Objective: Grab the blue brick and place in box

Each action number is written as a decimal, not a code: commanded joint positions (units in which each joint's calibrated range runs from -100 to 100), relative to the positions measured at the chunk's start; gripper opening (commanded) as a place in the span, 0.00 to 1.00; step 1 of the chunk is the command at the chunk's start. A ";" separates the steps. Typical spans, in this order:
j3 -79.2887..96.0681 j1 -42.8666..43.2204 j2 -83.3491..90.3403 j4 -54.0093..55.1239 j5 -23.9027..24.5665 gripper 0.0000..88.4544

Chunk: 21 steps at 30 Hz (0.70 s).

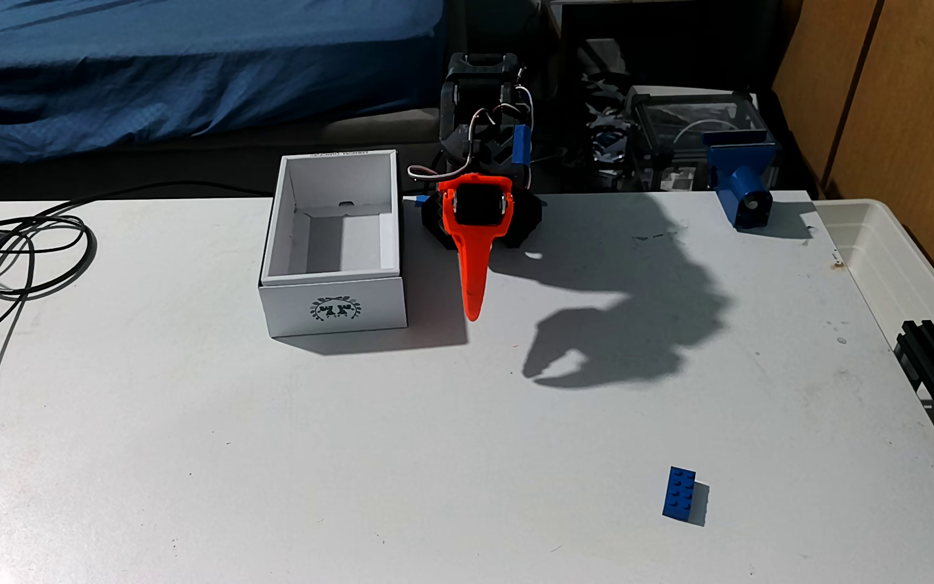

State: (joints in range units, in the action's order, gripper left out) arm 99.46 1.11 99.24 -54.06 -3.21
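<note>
In the fixed view the orange fingers [474, 314] hang point-down above the white table [341, 449], tapering to a single tip; from this angle they look pressed together with nothing between them, though the shadow [611, 314] they cast on the table to the right does not settle it, so whether they are fully shut I cannot tell. Just to the left of the fingers stands the box [335, 303], open at the top and empty, its near wall bearing a dark round wreath logo [335, 309]; the fingertip sits just off the box's near right corner, apart from it. The brick [679, 494] lies well away from the fingers, toward the camera and to the right, flat on the table with its studs up and its long side running roughly away from the camera. Behind the fingers rises the black arm [479, 123] with loose wires and a blue part on its side. Far to the right of the fingers, at the back edge of the table, sits a blue clamp [743, 185], and beyond it a translucent bin [903, 252]. Well to the left of the fingers, past the box, dark cables [32, 252] loop over the table, and a blue bed [173, 73] lies behind.
</note>
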 commanded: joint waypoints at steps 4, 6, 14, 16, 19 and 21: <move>-3.90 -0.88 0.59 1.54 0.66 0.01; -8.07 -1.63 0.59 1.89 2.45 0.01; -29.63 -8.39 -0.51 0.94 12.76 0.01; -34.33 -10.25 -2.45 -1.39 14.39 0.01; -41.34 -12.62 -9.05 -5.61 16.18 0.01; -46.22 -13.44 -15.22 -7.85 16.65 0.01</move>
State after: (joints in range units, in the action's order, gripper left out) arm 61.02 -10.70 91.39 -59.33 12.37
